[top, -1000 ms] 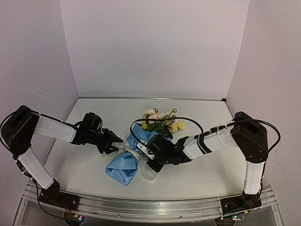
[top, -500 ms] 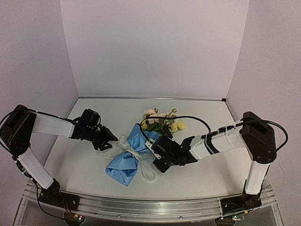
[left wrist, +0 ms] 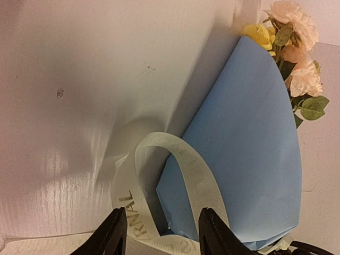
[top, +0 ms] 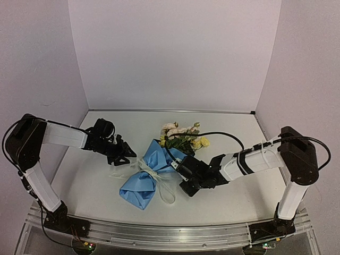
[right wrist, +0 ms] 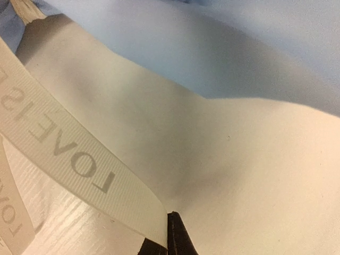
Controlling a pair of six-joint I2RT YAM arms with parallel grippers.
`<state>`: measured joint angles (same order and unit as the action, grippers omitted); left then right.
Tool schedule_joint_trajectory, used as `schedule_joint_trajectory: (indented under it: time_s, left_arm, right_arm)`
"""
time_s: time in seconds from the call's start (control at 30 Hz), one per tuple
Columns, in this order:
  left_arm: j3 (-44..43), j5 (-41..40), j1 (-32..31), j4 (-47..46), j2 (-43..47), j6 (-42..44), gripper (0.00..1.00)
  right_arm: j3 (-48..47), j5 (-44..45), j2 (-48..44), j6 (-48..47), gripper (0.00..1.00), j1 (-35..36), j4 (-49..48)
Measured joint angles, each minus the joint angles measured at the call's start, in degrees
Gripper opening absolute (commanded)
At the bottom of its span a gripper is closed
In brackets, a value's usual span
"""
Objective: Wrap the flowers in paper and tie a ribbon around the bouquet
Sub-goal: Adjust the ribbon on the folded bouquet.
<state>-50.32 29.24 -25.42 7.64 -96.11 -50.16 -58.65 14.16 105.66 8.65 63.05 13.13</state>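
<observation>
Pinching the ribbon (right wrist: pixel 64 154) in our right gripper (right wrist: pixel 170 222), we hold our left gripper (left wrist: pixel 162 218) spread, with the bouquet (top: pixel 142 187) lying mid-table (top: pixel 234 133).

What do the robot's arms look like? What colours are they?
The left arm and the right arm have white tube-shaped links joined by chunky black joints. A thin black cable loops along the right arm. Each arm ends in a black gripper with two slim fingers: the left gripper and the right gripper.
</observation>
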Motion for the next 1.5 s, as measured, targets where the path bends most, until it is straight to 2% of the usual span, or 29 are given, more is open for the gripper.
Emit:
schedule_joint_trajectory:
  time_s: [0.43,0.8,1.5]
  left_arm:
    - [0.6,4.8,1.5,-0.2,-0.9,0.3,0.48]
    - [5.7,8.4,1.9,-1.2,0.0,-1.9,0.48]
    - [6.6,12.9,1.9,-9.1,0.0,-6.4,0.44]
  right_arm:
    - [3.5,2.3,-2.3,2.5,0.0,0.0,2.2]
    - [6.3,4.2,-5.7,3.9,0.0,0.0,4.0]
    - [9.1,7.1,-7.6,6.7,0.0,0.0,8.2]
